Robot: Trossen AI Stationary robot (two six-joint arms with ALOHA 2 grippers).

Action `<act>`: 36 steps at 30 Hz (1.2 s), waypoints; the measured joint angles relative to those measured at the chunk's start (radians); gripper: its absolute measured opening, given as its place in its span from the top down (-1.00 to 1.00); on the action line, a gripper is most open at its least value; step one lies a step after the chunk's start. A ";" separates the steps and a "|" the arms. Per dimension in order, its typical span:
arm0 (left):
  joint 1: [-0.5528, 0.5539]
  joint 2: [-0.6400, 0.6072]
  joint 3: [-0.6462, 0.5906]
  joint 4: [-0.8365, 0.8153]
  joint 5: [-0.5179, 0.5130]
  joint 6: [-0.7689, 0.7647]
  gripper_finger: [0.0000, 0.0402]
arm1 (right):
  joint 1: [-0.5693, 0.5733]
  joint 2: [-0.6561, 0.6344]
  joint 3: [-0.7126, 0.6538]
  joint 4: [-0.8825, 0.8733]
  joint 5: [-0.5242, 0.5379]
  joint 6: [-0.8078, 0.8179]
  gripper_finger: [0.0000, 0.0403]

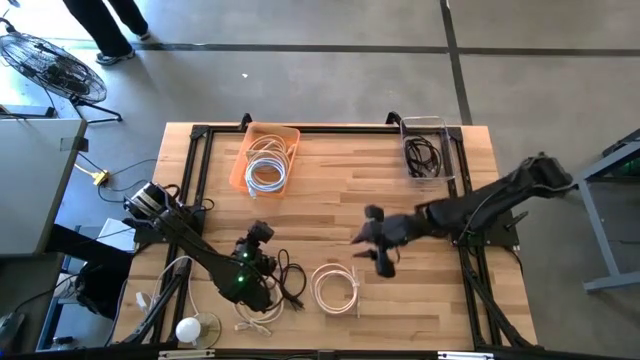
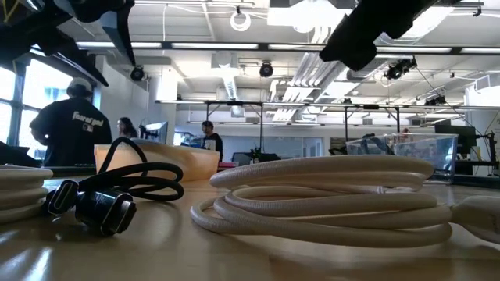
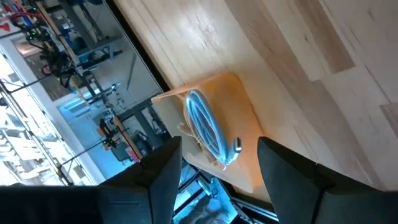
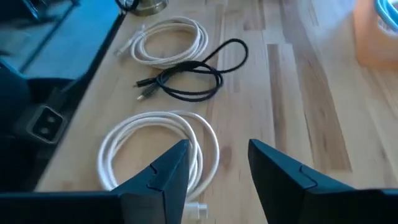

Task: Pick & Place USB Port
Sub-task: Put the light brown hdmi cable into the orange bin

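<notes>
A big open workshop lies behind the wooden table (image 1: 330, 190). The right gripper (image 4: 217, 163), fingers parted and empty, is moving behind and to the right of the white coil (image 4: 158, 149), which lies at six o'clock on the table; I'd move over the coil, drop straight down and pinch one side of the loop. The left gripper (image 3: 214, 171), also parted and empty, waits at seven o'clock, aimed at the orange bin (image 3: 239, 112). A black cable (image 4: 189, 78) lies just beside the white coil.

Left arm: reached from the table's left edge toward the near edge; left gripper (image 1: 257, 238) hung above the wood, fingers (image 3: 160, 180) parted, nothing between them.

Right arm: stretched from the right edge toward the table's middle; right gripper (image 1: 372, 240) hung above the wood, fingers (image 4: 163, 177) parted, empty.
</notes>
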 joint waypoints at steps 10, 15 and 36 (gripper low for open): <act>0.001 0.000 0.000 0.005 -0.046 0.003 -0.02 | 0.052 0.287 0.089 0.055 0.063 -0.142 0.23; 0.001 0.000 0.000 0.009 -0.045 0.003 -0.02 | 0.054 0.375 0.179 -0.029 0.046 -0.172 0.23; 0.000 0.000 0.000 0.041 -0.038 0.003 -0.02 | 0.097 0.489 0.292 -0.154 -0.070 -0.038 0.22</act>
